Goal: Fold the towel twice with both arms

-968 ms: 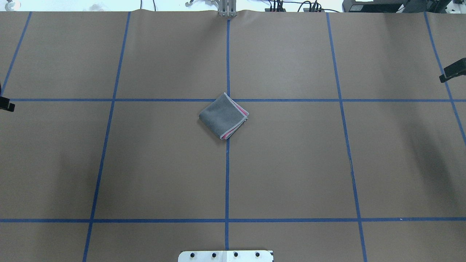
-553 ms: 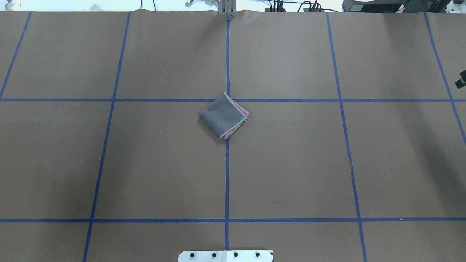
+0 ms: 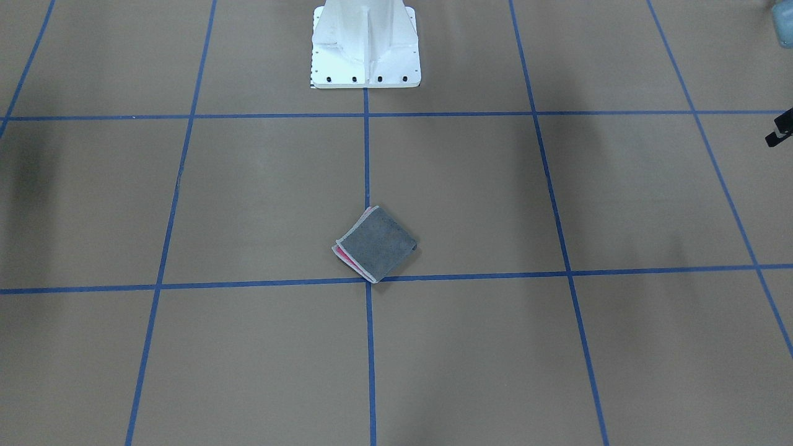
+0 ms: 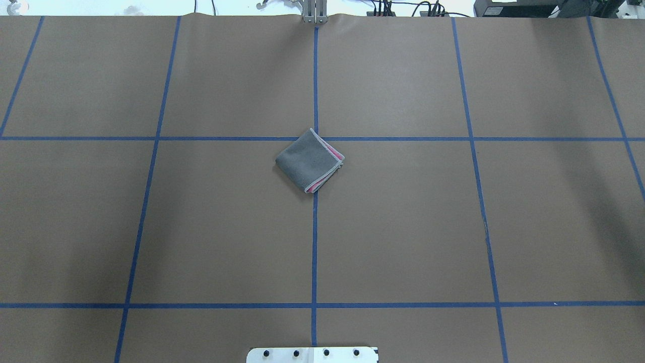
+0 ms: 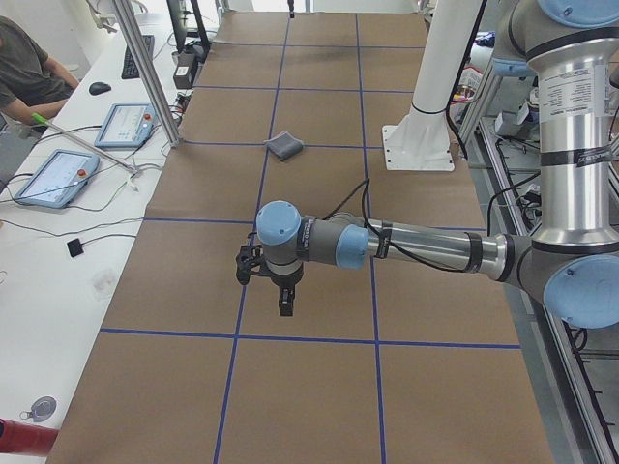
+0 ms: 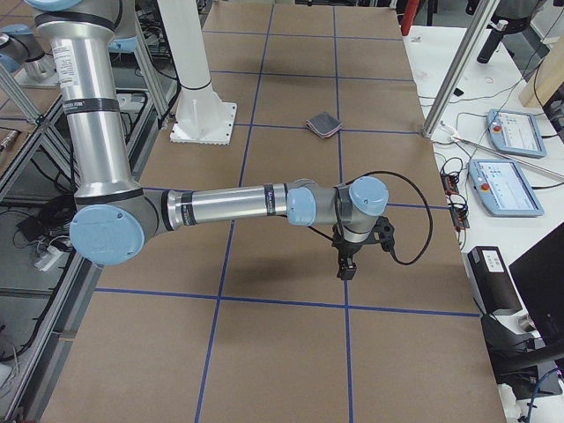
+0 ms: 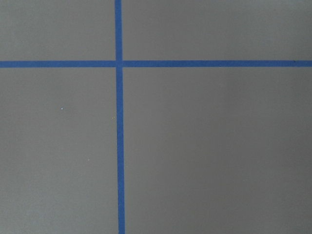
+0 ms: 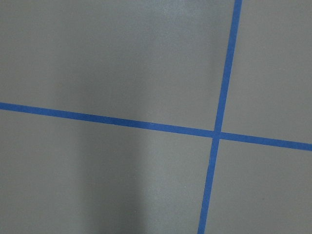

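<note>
The towel (image 4: 310,160) lies folded into a small square at the table's middle, grey face up, with pink layers showing along its stitched edge; it also shows in the front view (image 3: 376,243). My left gripper (image 5: 286,307) hangs over bare table far from the towel, off towards the robot's left end; only a black bit of it (image 3: 782,130) shows at the front view's right edge. My right gripper (image 6: 345,270) hangs over bare table at the opposite end. I cannot tell whether either is open or shut. Both wrist views show only paper and blue tape.
The white pedestal base (image 3: 365,43) stands at the robot's side of the table. Blue tape lines (image 4: 315,242) grid the brown paper. Tablets (image 5: 58,176) and a metal post (image 5: 145,72) stand on the operators' side, where a person (image 5: 24,58) sits.
Black gripper parts at the overhead view's left and right edges have drawn outwards and left that view. The towel has not moved.
</note>
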`<action>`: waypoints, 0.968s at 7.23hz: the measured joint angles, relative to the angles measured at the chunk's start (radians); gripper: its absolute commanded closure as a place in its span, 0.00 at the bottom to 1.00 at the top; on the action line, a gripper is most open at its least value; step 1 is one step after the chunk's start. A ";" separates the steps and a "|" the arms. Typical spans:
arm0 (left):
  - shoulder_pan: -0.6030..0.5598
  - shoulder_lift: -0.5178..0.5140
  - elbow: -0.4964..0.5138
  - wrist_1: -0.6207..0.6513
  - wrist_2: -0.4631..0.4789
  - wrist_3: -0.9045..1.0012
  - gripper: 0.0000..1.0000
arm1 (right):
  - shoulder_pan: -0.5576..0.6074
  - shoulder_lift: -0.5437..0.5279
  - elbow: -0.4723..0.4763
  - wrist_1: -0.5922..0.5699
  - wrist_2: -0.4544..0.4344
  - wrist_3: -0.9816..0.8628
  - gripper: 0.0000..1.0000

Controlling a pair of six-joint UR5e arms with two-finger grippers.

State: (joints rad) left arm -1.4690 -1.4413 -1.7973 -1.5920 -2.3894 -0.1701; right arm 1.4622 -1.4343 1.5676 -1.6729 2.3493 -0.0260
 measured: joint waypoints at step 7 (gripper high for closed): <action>-0.061 0.016 0.037 0.000 0.062 0.120 0.00 | 0.003 -0.017 0.002 -0.001 -0.002 -0.006 0.00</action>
State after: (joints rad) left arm -1.5303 -1.4248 -1.7603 -1.5920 -2.3273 -0.0505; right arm 1.4650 -1.4518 1.5698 -1.6740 2.3472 -0.0322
